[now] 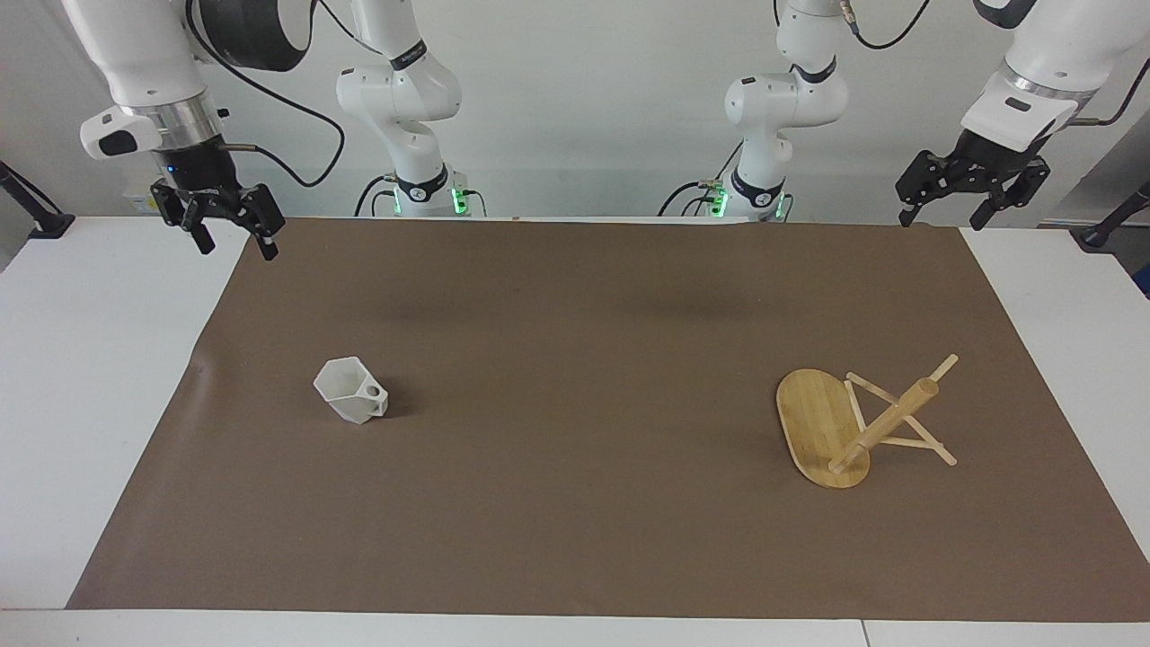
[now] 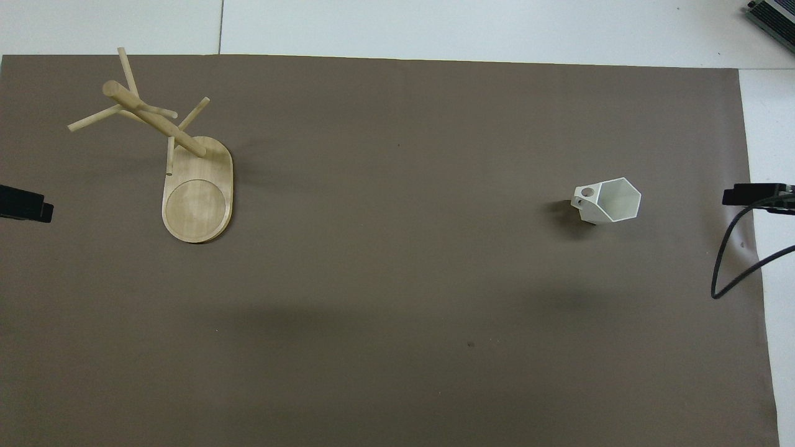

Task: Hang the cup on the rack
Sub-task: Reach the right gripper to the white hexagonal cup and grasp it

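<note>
meanwhile the white faceted cup (image 1: 351,401) sits untouched, well apart from the bamboo mug tree (image 1: 862,424), right gripper (image 1: 231,240) spread empty above the brown mat's (image 1: 575,539) edge, left gripper (image 1: 970,202) spread, waiting.

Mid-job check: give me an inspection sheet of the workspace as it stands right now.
Surface: white table under a brown mat, wrinkled beside the cup.
Job's things: cup upright on the mat, unhung; rack standing toward the left arm's end, pegs bare.
Clutter: nothing seen.
Grippers: right gripper open, raised over the mat's side edge; left gripper open, waiting raised at its end.
Cables: black cable trailing from the right arm.
Surroundings: plain white wall.
</note>
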Robot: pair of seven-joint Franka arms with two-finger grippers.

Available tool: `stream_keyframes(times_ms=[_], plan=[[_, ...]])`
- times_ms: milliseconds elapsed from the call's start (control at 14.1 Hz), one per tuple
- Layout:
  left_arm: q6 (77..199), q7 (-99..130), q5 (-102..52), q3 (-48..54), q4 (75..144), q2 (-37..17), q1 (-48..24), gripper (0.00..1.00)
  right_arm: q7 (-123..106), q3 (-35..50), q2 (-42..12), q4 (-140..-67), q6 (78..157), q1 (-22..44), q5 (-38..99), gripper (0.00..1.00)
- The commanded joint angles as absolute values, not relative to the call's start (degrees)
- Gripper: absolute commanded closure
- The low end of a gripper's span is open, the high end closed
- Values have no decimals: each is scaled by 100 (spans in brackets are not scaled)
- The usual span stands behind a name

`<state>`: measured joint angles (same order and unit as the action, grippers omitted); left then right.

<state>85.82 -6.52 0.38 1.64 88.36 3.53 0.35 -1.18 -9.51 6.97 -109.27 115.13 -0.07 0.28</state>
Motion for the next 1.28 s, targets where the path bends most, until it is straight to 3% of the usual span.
stream_keyframes(times_ms=[0, 425, 1204], plan=[[8561, -677, -26, 114, 8877, 404, 9, 0, -281, -940, 222, -10934, 12013, -18, -35, 0], [8543, -677, -26, 114, 8877, 404, 9, 0, -308, -923, -579, -11082, 12629, 0, -9, 0], [8525, -677, -26, 114, 8877, 413, 9, 0, -220, -826, -1124, -11355, 13244, 18, 738, 5]])
